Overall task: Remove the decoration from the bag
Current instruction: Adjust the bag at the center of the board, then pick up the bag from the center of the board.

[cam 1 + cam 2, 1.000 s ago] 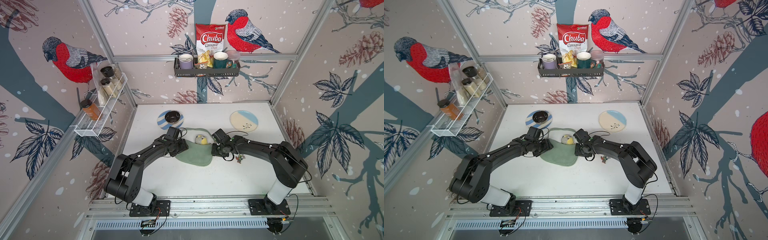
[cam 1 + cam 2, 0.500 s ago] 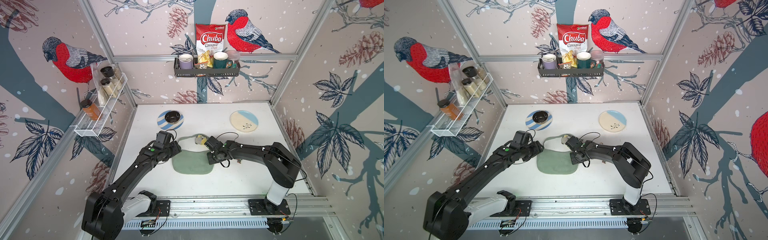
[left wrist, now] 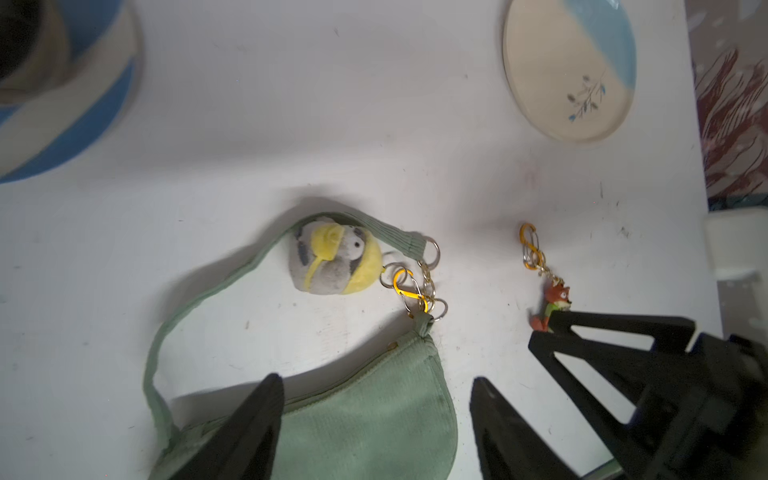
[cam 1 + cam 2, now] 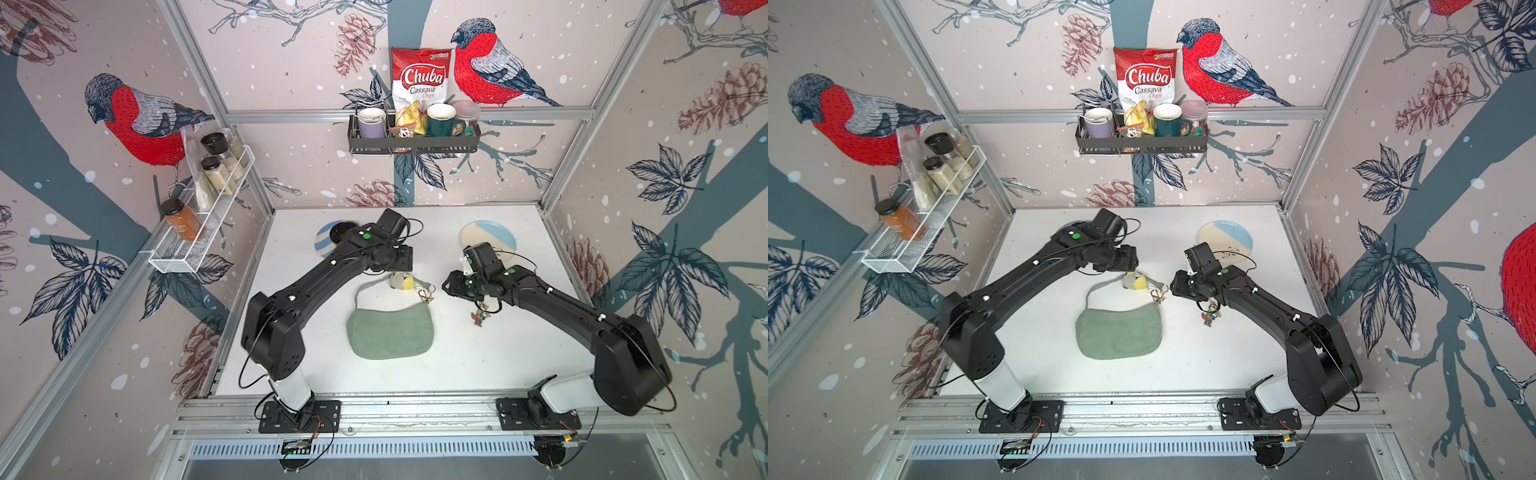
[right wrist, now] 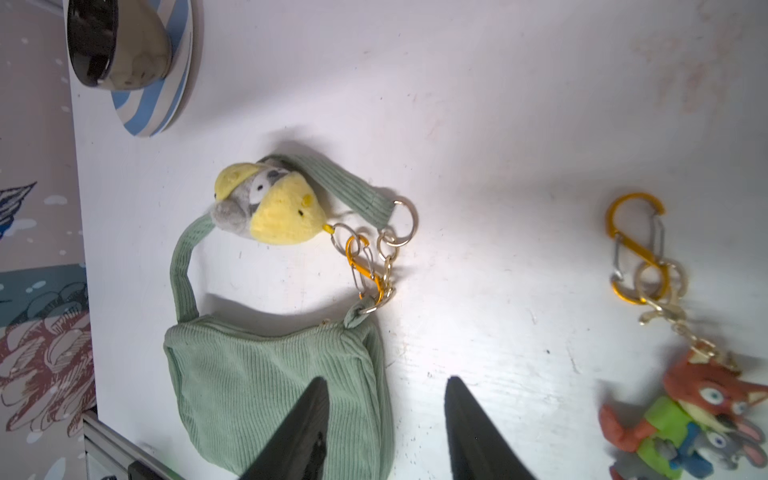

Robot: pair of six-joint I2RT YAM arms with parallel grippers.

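In the middle of the white surface (image 4: 457, 365) lies the sage-green corduroy bag (image 4: 390, 332), flat, with its curved edge toward the near side and its strap (image 5: 183, 266) looping toward the far side. A grey-and-yellow plush charm (image 5: 270, 208) rests against the far part of the strap. It hangs by a small ring from an orange S-shaped carabiner (image 5: 365, 270), which is clipped into the gold chain at the bag's right corner. To the right of the bag and apart from it lies a fox figurine keychain (image 5: 685, 415) with its own orange carabiner, attached to nothing.

The left claw (image 3: 376, 379) hovers over the far side of the bag near the plush, its fingers spread wide and empty. The right claw (image 5: 386, 380) hangs above the surface between the bag's right end and the fox keychain, its fingers parted and pinching nothing.

At the far left a dark bowl (image 5: 116, 45) sits on a blue-striped plate (image 4: 322, 245). A cream-and-blue plate (image 4: 488, 237) lies at the far right.
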